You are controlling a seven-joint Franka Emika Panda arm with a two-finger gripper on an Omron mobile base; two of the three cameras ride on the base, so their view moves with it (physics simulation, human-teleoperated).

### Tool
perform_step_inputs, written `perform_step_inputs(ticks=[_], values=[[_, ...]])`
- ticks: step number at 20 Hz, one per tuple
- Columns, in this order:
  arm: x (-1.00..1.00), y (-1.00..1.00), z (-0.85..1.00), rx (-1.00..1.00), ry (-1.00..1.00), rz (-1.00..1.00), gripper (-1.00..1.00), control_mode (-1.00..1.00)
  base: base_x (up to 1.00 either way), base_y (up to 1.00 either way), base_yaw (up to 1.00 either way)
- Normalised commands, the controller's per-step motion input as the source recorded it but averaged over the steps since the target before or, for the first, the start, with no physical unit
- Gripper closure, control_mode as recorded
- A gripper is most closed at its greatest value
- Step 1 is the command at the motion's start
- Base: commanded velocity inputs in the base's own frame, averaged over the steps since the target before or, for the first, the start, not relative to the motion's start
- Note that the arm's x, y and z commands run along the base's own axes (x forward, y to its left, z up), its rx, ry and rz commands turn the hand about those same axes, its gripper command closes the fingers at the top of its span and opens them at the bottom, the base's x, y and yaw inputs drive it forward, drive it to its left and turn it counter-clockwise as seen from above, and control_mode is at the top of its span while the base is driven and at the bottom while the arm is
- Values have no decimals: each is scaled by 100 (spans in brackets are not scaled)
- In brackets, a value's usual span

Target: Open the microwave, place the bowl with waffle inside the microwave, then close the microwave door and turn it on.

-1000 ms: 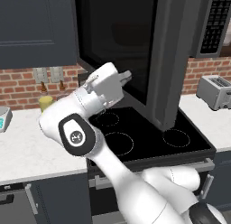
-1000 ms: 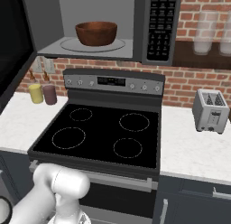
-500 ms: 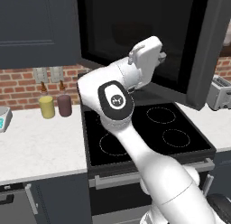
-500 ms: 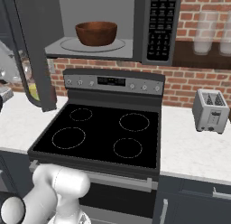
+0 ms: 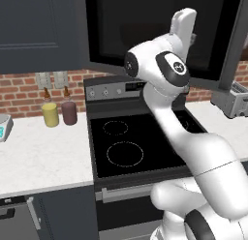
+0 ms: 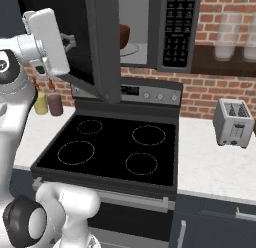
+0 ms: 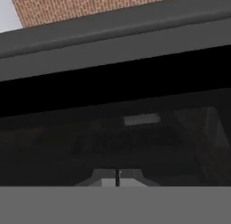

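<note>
The microwave (image 6: 165, 27) hangs above the stove, its keypad strip at the right. The microwave door (image 6: 102, 47) stands about half open, swung out to the left. Its black glass (image 5: 140, 26) faces me in the left base view. The reddish-brown bowl (image 6: 124, 35) sits inside on the turntable, mostly hidden behind the door's edge. I cannot see the waffle. My gripper (image 6: 69, 42) is raised against the door's outer face, shut with nothing in it. In the hand view the closed fingertips (image 7: 117, 177) sit right at the dark glass (image 7: 113, 128).
The black-topped stove (image 6: 115, 147) lies below the door. A silver toaster (image 6: 232, 123) stands on the right counter. A yellow bottle (image 5: 50, 114) and a maroon bottle (image 5: 69, 112) stand on the left counter. Pale jars (image 6: 225, 42) sit on a shelf at upper right.
The door has swung from wide open to about half shut. My arm has risen and moved right with it. The bowl is now mostly covered by the door in the right base view.
</note>
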Motion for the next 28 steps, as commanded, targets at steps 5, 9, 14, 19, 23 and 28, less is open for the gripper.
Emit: perform_step_inputs(ticks=[5, 9, 14, 19, 23, 28], values=[[83, -52, 19, 0, 53, 35, 100, -100, 0, 0, 0], [100, -40, -7, 0, 49, 42, 100, -100, 0, 0, 0], [100, -25, -13, 1, 36, 45, 100, -100, 0, 0, 0], [100, -24, 0, 2, 27, 49, 100, -100, 0, 0, 0], [100, -25, 0, 1, 27, 49, 100, -100, 0, 0, 0], [100, -23, 0, 0, 32, 46, 100, -100, 0, 0, 0]])
